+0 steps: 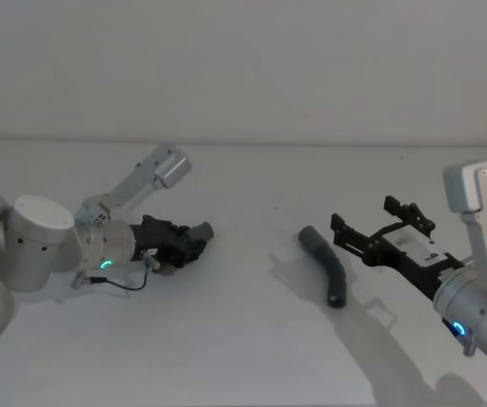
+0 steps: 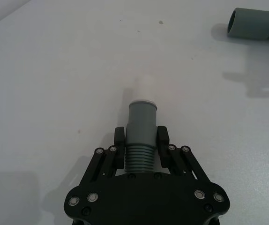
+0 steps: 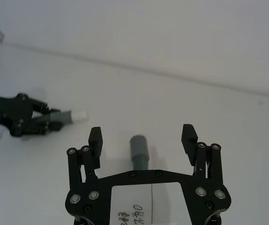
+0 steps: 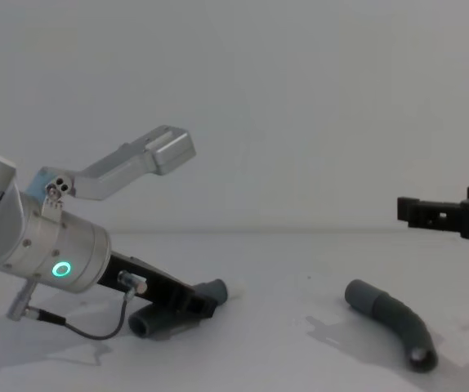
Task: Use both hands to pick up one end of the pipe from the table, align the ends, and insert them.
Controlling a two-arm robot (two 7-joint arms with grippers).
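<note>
**Pipe pieces apart: left piece point(image 2: 139, 157) gripped, right piece point(image 1: 328, 267) loose on the counter point(image 1: 243, 339)**

The left hand point(image 2: 140, 137) is clenched on the left piece at its ribbed part, just behind the grey cuff point(image 2: 142, 112). The white tip point(image 2: 145, 86) points out ahead, low over the counter. The right hand point(image 3: 142, 132) is spread wide and holds nothing. It hovers over the right piece, whose open cuff point(image 3: 138, 145) lies between and below its fingers. The two pieces are well apart.

Likely risks: the right piece is curved and ribbed, so it could roll or swing on the counter if the fingers close off-centre, leaving its cuff askew. The left grip is near the tip end, so the curved tail behind may twist the piece round once it is pushed. A tip meeting the cuff rim at an angle would jam rather than slide in.

The counter is plain matte white and meets a bare pale wall point(image 1: 243, 68) behind.
</note>
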